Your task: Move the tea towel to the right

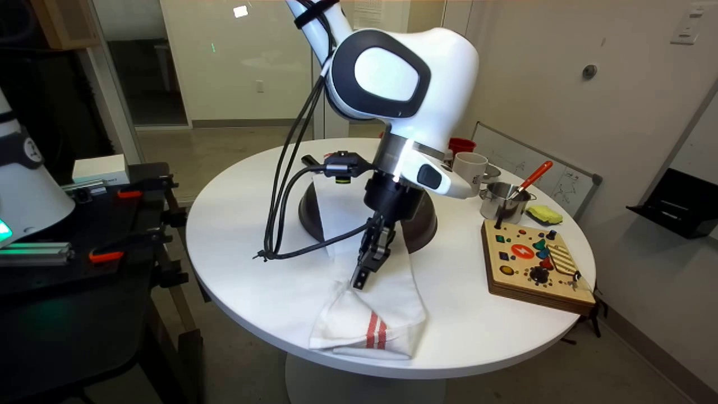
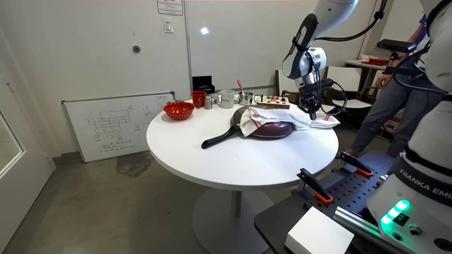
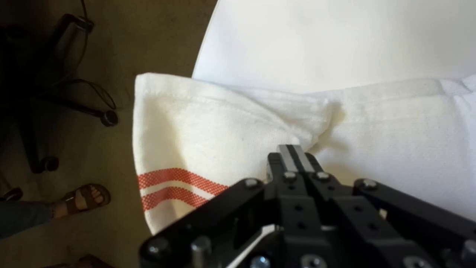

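Wrist view: end effector (image 3: 295,149) closed, pinching folded, red-striped tea towel (image 3: 227,130).

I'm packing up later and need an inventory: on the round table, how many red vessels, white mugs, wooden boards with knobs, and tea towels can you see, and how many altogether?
Red: 2 (bowl, cup)
White mug: 1
Wooden board with knobs: 1
Tea towel: 1
Total: 5
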Controlling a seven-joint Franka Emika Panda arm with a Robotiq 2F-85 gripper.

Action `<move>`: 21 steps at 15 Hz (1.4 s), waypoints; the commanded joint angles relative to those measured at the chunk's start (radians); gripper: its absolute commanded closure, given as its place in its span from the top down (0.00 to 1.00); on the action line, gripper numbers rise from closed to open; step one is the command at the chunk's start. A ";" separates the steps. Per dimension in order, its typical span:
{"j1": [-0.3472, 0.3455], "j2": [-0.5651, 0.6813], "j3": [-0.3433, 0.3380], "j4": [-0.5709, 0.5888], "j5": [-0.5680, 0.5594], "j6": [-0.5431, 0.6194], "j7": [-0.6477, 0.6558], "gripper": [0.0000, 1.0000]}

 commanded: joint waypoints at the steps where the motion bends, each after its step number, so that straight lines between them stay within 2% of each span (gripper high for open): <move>1: -0.031 -0.044 0.047 -0.053 0.048 0.035 -0.058 0.00; 8: -0.057 -0.048 0.082 -0.086 0.090 -0.010 -0.135 0.00; 11: -0.034 -0.049 0.058 -0.105 0.055 -0.002 -0.115 0.00; 16: 0.015 -0.055 0.010 -0.137 -0.019 0.079 -0.055 0.00; 21: 0.038 -0.056 -0.012 -0.140 -0.073 0.081 -0.042 0.00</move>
